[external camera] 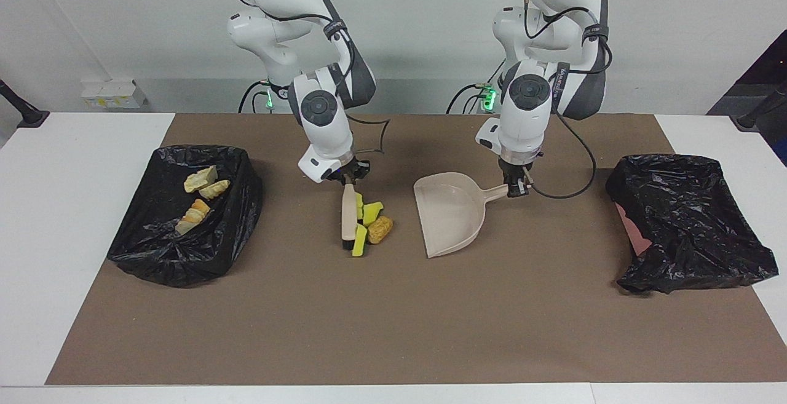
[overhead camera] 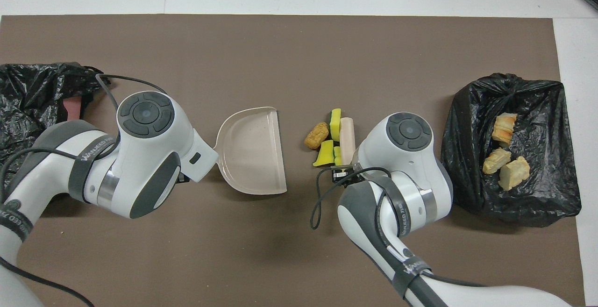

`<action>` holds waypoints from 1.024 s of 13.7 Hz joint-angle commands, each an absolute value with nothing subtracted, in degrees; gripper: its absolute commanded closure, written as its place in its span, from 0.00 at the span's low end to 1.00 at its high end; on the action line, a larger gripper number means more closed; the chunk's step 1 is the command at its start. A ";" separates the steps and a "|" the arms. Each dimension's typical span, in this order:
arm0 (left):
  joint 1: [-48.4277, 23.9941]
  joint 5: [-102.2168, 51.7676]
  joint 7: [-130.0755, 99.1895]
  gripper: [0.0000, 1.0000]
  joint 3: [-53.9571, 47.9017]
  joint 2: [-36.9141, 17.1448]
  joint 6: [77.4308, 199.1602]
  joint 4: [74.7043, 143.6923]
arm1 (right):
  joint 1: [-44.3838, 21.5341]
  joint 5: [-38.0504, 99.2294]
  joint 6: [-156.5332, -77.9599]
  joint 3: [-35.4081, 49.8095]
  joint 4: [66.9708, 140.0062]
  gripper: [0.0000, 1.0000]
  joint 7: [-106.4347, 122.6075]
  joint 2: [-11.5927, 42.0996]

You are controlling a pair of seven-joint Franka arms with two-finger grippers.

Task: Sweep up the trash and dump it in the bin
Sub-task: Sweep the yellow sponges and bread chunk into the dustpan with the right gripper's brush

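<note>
Right gripper (external camera: 348, 181) jaws clamp brush (external camera: 348, 216) against sponges (external camera: 367, 214), bun (external camera: 380, 229); left gripper (external camera: 518, 190) jaws grip dustpan (external camera: 449, 213) handle.

A beige dustpan (external camera: 452, 216) rested on the brown mat (external camera: 393, 318), its handle clamped in the left gripper (external camera: 516, 190) and its open mouth turned toward the right gripper (external camera: 347, 179). That gripper gripped a beige brush (external camera: 348, 219), which reached down from it to the mat. A small white box (external camera: 114, 93) sat by the wall, well apart from both grippers.
</note>
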State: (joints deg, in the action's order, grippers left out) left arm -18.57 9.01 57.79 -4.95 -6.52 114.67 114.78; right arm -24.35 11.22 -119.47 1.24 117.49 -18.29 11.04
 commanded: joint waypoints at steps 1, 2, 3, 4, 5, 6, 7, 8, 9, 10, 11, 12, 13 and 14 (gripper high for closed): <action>-19.69 10.20 54.59 1.00 -4.66 -4.83 115.49 116.98 | -26.62 15.20 -119.79 1.58 115.05 1.00 -18.72 13.10; -19.60 10.20 54.49 1.00 -4.66 -4.83 115.58 116.98 | -28.20 15.55 -120.23 1.58 115.05 1.00 -19.76 13.27; -19.69 10.20 54.49 1.00 -4.66 -4.83 115.58 116.98 | -29.52 15.82 -121.97 1.58 115.40 1.00 -21.25 14.05; -19.69 10.20 54.41 1.00 -4.66 -4.83 115.58 116.98 | -30.23 15.82 -122.78 1.67 115.40 1.00 -21.97 14.50; -19.69 10.20 54.40 1.00 -4.66 -4.83 115.58 116.98 | -31.37 16.69 -123.31 1.67 115.23 1.00 -21.97 15.02; -19.69 10.20 54.40 1.00 -4.66 -4.83 115.58 116.98 | -32.07 18.70 -124.35 1.67 115.14 1.00 -21.71 15.38; -19.69 10.20 54.40 1.00 -4.66 -4.83 115.58 116.98 | -32.25 19.42 -125.24 1.67 115.14 1.00 -21.62 15.55; -19.69 10.20 54.40 1.00 -4.66 -4.83 115.66 116.98 | -33.13 19.51 -125.24 2.02 114.44 1.00 -21.53 15.64; -19.69 10.20 54.40 1.00 -4.66 -4.83 115.93 116.98 | -33.57 20.29 -125.24 2.11 113.65 1.00 -21.62 15.82; -19.69 10.20 54.40 1.00 -4.66 -4.83 116.01 116.98 | -33.92 22.22 -125.42 2.20 113.12 1.00 -21.62 15.91; -19.60 10.20 54.49 1.00 -4.66 -4.83 115.93 116.98 | -34.62 24.67 -125.85 2.28 112.77 1.00 -21.80 15.91; -19.60 10.20 54.41 1.00 -4.66 -4.83 115.93 116.98 | -36.37 26.26 -127.34 2.37 112.42 1.00 -21.88 15.91; -19.60 10.20 54.40 1.00 -4.66 -4.83 115.93 116.98 | -37.52 26.54 -128.40 2.37 112.41 1.00 -21.97 15.91; -19.69 10.20 54.40 1.00 -4.66 -4.83 115.93 116.98 | -37.79 26.98 -128.41 2.63 111.98 1.00 -22.15 15.82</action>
